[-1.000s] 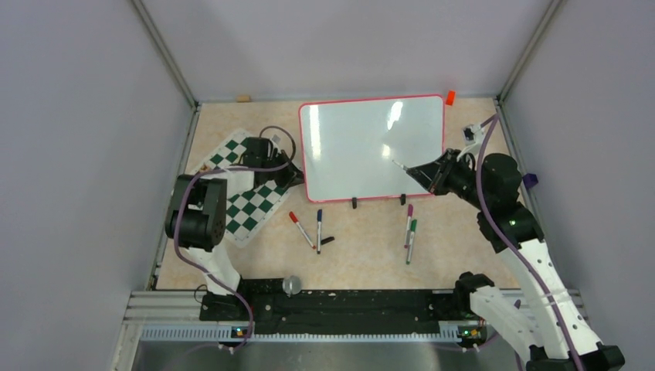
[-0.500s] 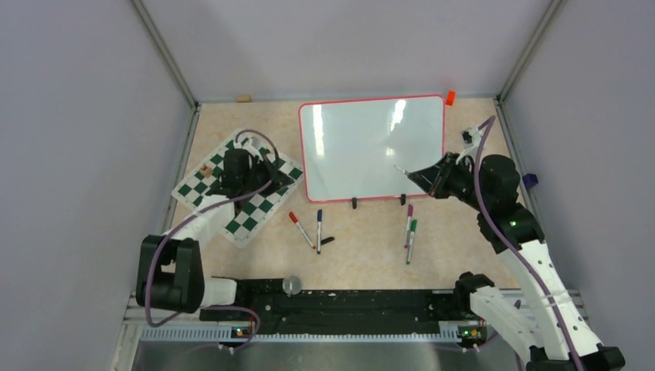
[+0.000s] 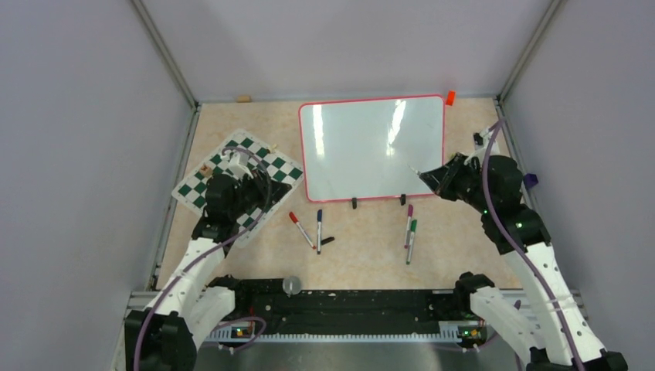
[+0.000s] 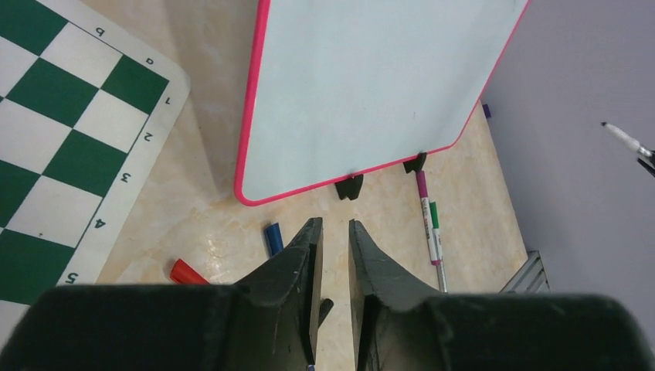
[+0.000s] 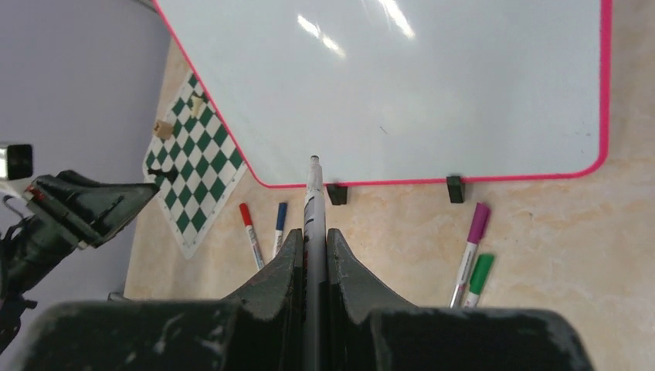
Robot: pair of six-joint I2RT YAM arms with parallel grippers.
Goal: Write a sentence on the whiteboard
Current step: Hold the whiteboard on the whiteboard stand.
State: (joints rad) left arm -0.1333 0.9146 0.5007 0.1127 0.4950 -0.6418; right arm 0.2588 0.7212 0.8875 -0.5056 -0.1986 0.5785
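Note:
The whiteboard [image 3: 363,143] lies flat at the back middle, glossy white with a thin red frame and two small black feet on its near edge. A small dark pen stroke shows on it. It also shows in the left wrist view [image 4: 371,85] and the right wrist view [image 5: 402,85]. My right gripper [image 3: 439,178] is shut on a white marker [image 5: 313,193] with its tip pointing over the board's near right part. I cannot tell whether the tip touches. My left gripper [image 3: 259,189] hovers over the chess mat [image 3: 270,158], its jaws [image 4: 332,226] a narrow gap apart and empty.
A red marker [image 3: 301,229], a blue marker [image 3: 319,220] and a black cap [image 3: 327,241] lie in front of the board. A purple marker [image 3: 408,215] and a green one [image 3: 412,236] lie further right. An orange object [image 3: 450,97] sits at the board's back right corner.
My left arm has pulled back from the board's left edge toward the near left, over the chess mat. My right gripper with the marker has shifted slightly right.

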